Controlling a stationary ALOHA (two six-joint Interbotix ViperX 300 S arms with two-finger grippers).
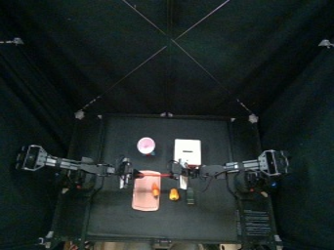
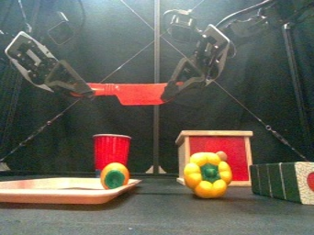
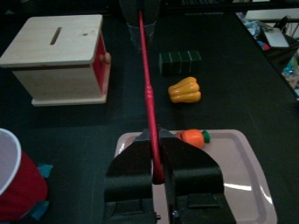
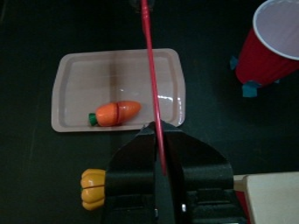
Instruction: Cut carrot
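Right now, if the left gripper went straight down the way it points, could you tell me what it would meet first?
Probably the board, beside the carrot. The left gripper, shut on a red strip, hangs high above; depth is unclear.

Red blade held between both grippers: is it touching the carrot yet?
Apart. Front view shows the red blade held high, with clear space above the carrot on the tray.

Black curtains (image 1: 78, 59) — black table (image 1: 117, 132)
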